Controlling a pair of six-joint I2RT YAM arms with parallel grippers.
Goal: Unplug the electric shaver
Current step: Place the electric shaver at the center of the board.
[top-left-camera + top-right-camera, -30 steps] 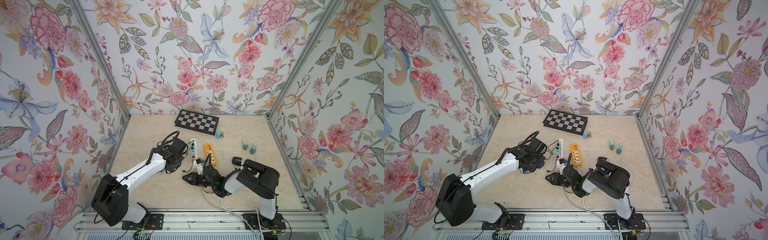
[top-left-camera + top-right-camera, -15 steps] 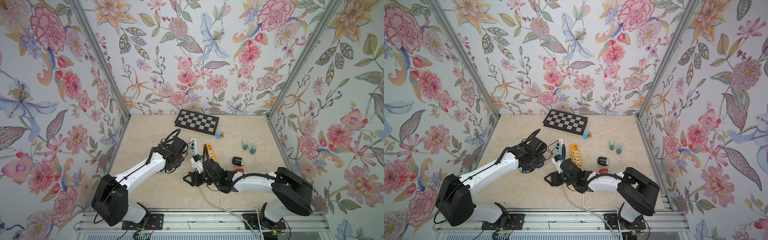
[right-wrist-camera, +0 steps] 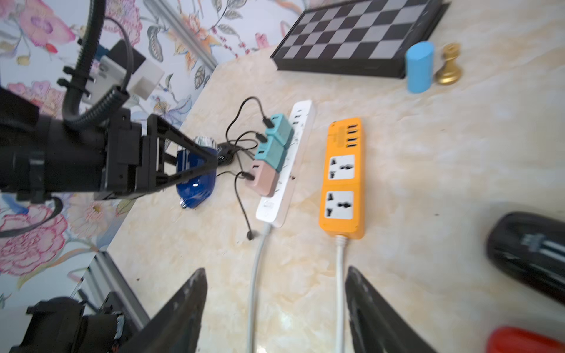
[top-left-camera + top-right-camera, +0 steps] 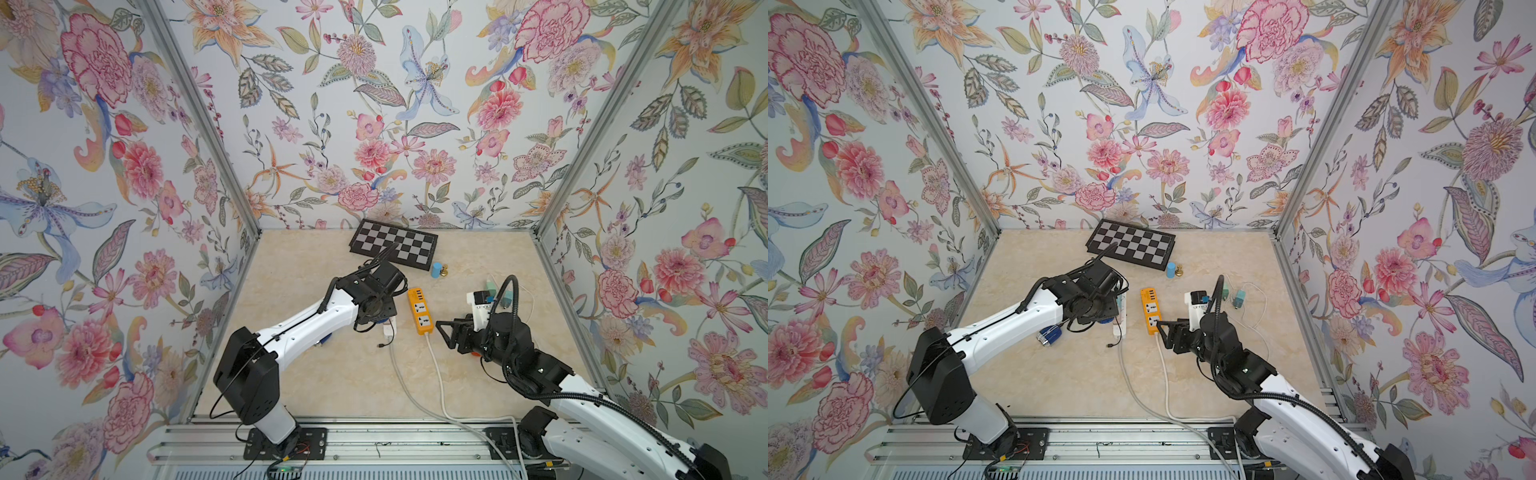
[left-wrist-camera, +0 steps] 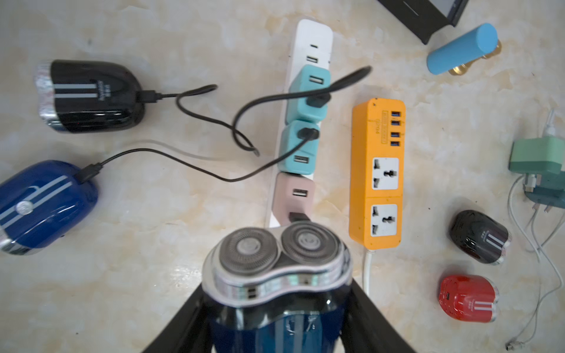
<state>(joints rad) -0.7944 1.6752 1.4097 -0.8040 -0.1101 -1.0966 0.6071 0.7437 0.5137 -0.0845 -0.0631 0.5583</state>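
No writing can be read. The black shaver [image 5: 88, 96] carries a line of small print beside its two grey stripes, and the orange power strip [image 5: 377, 171] has print next to its USB ports. Both are too small and blurred to make out. The blue shaver [image 5: 46, 207] bears a round emblem, also illegible.

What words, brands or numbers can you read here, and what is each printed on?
No text reads clearly.
Small sideways print on the plugged-in black shaver: too blurred.
Round emblem on the blue shaver lying on the table: unreadable.
Embossed print on the orange power strip: too small.
Tiny marks on the small black shaver and the red shaver: unreadable.
Grey label on the white power strip: blurred.
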